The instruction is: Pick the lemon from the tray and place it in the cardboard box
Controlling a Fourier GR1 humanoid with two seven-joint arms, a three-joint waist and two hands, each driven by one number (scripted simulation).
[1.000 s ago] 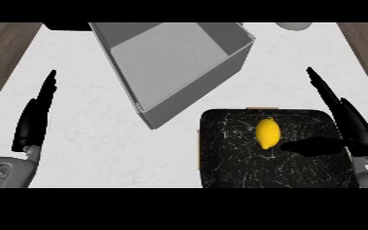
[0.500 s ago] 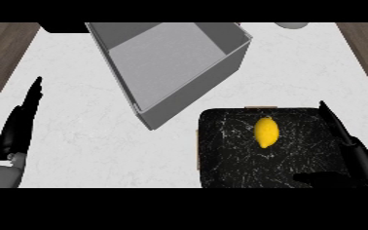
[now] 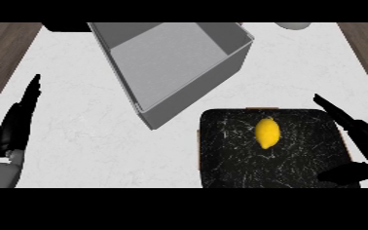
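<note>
A yellow lemon (image 3: 267,132) lies on the black marbled tray (image 3: 230,165) at the lower right of the counter. An open grey box (image 3: 173,63) stands at the back centre, tilted in the view, with nothing visible inside. My right hand (image 3: 345,122) shows at the right edge over the tray's right side, fingers straight, thumb low near the tray's corner, clear of the lemon. At the left edge my left hand (image 3: 20,122) rests open, fingers pointing up.
A white round object (image 3: 293,25) sits at the back right edge. A dark object (image 3: 66,27) sits at the back left. Wooden floor shows beyond both counter sides.
Both hands have drawn lower and outward toward the view's edges. The lemon, tray and box have not moved.
</note>
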